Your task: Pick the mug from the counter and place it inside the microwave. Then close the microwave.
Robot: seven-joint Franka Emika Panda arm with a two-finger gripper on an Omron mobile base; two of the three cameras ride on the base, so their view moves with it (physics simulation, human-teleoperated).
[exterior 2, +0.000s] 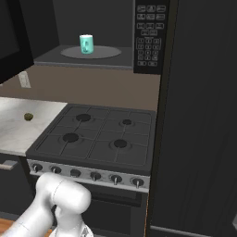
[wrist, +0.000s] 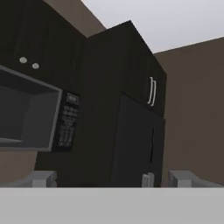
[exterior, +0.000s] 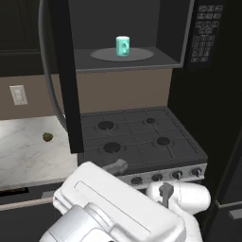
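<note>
One mug [exterior: 123, 47], upright at the turntable's [exterior: 142, 55] centre inside the microwave [exterior: 177, 47], clear of all walls. Door [exterior: 64, 75] swung wide over the counter [exterior: 23, 151] edge. Gripper [wrist: 111, 179] jaws apart, holding nothing.

The open microwave [wrist: 30, 116] sits left, its keypad [wrist: 68, 120] beside tall dark cabinets [wrist: 127, 96]; tool [wrist: 111, 178] fingers [wrist: 43, 178] spread wide.

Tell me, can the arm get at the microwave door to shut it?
Probably yes: the door hangs open beside the stovetop, nothing blocks it, and the open tool holds nothing; the mug sits inside.
</note>
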